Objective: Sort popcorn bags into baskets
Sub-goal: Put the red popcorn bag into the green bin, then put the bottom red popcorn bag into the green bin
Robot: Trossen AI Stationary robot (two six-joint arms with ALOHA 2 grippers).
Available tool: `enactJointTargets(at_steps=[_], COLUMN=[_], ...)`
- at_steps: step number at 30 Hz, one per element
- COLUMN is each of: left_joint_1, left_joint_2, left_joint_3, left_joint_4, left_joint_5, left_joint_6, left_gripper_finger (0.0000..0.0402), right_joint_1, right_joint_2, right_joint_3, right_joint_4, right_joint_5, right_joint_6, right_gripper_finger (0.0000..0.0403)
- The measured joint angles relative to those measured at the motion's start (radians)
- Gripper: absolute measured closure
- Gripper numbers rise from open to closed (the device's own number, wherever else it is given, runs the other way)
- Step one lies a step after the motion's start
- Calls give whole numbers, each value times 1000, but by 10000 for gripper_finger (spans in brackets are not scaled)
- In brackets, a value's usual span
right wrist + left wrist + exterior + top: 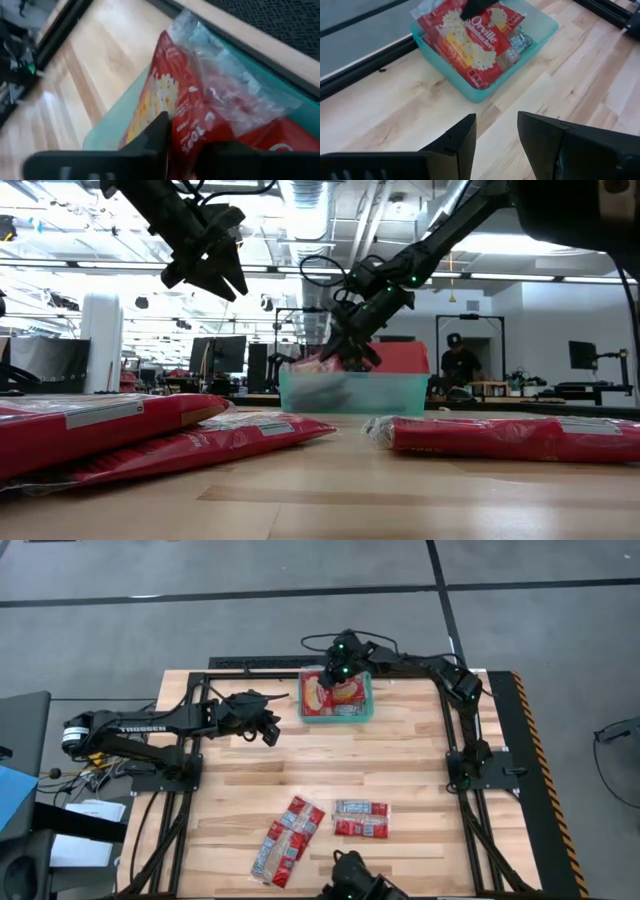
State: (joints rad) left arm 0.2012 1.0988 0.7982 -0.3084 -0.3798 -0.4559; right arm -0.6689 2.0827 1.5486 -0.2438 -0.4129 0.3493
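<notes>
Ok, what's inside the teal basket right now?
The teal basket holds red popcorn bags, one lying on top with the right gripper over it. At least one more peeks out beneath; how many lie underneath is covered.

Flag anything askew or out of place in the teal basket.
One popcorn bag stands tilted against the teal basket wall instead of lying flat like the bags beside it; the right pincer is at it. Nothing looks spilled or torn.

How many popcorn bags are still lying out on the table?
3 visible: two overlapping near the front left, one to their right. More may hide beneath; others are in the basket.
</notes>
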Motion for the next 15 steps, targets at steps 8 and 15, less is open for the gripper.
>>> enactJointTargets(at_steps=[8,15], left_joint_1=[0,-44], left_joint_2=[0,0], left_joint_3=[0,-1], left_joint_4=[-4,-162], left_joint_5=[108,279], left_joint_6=[47,14], left_gripper_finger=[266,226], right_joint_1=[-20,-47], right_joint_2=[-6,-155], right_joint_3=[2,11], right_joint_4=[-57,-232], right_joint_5=[2,110], right_joint_6=[-4,-127], right_gripper_finger=[190,178])
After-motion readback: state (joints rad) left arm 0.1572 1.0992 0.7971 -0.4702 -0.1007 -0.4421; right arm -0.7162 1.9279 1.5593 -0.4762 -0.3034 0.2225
